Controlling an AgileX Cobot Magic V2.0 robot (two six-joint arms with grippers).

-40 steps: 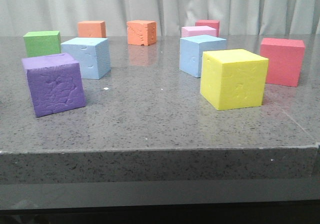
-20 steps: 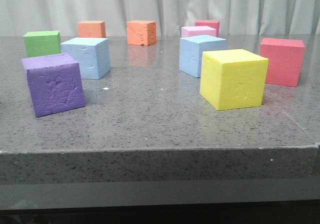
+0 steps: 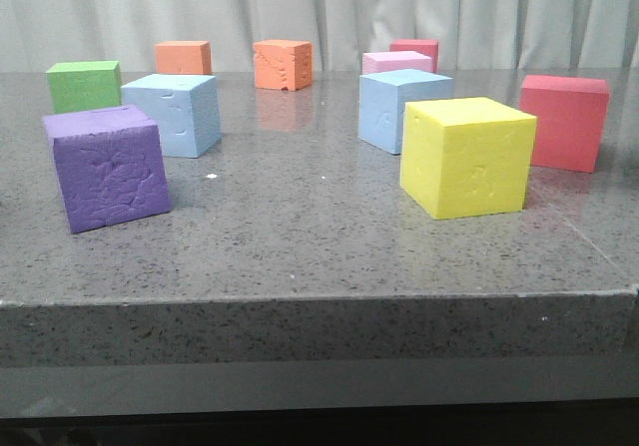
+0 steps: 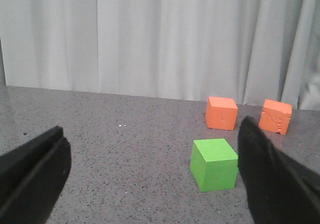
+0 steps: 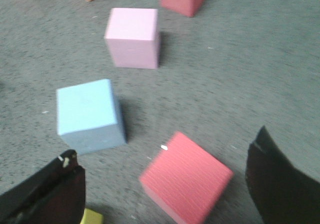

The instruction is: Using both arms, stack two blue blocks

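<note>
Blocks (image 3: pixel 172 113) (image 3: pixel 392 110) sitting apart on table (image 3: pixel 300 236), right gripper (image 5: pixel 165 194) hanging wide open, empty – one block just ahead, left gripper (image 4: pixel 150 184) gaping empty too.

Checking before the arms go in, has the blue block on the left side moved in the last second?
No. The left blue block sits in the same spot, just behind the purple cube and beside the green cube.

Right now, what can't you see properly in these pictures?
- Right blue block: front view, its lower right corner sits behind the yellow cube.
- Pink cube: front view, its bottom is hidden behind that blue block.
- Yellow cube: right wrist view, only a corner shows at the picture's edge.
- Left blue block: absent from both wrist views.
- Both hands, left and right: absent from front view.
- Right wrist view is blurred.
</note>
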